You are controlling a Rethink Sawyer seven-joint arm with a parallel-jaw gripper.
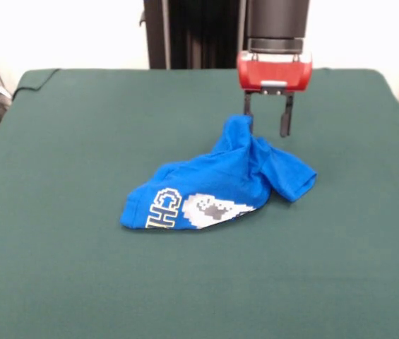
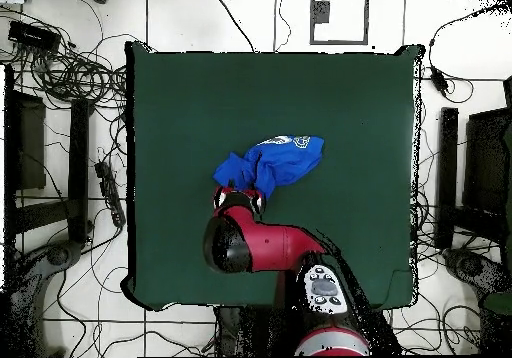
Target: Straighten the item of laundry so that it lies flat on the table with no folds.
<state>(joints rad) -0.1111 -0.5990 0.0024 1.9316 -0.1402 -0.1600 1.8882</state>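
The blue T-shirt (image 1: 220, 187) lay bunched near the middle of the green table (image 1: 79, 141), far from flat. In the front view its body slumped in a rounded heap, with the white-and-grey pixel graphic (image 1: 213, 208) and the white outlined block letters (image 1: 162, 208) showing along the lower edge, curled round the fold so that only part of each could be read. One sleeve (image 1: 291, 176) flopped out to the picture's right, resting on the felt. From the heap a peak of cloth rose toward the far side of the table, pulled up into a point.

That peak met my pincer (image 1: 267, 123). My two dark fingers (image 1: 285, 116) hung spread, with a clear gap between them; the raised tip of the shirt touched the picture-left finger, and the other finger stood free of the cloth. Whether that left finger truly caught any fabric, I could not tell.

From overhead the T-shirt (image 2: 272, 164) showed as a crumpled blue patch just in front of my red wrist (image 2: 238, 202), with its graphic end pointing away from my base, and my arm (image 2: 270, 246) reached in over the near part of the table (image 2: 170, 104). Dark felt lay bare on every side of the shirt. Off the table, cables (image 2: 60, 64) were strewn over the white floor.
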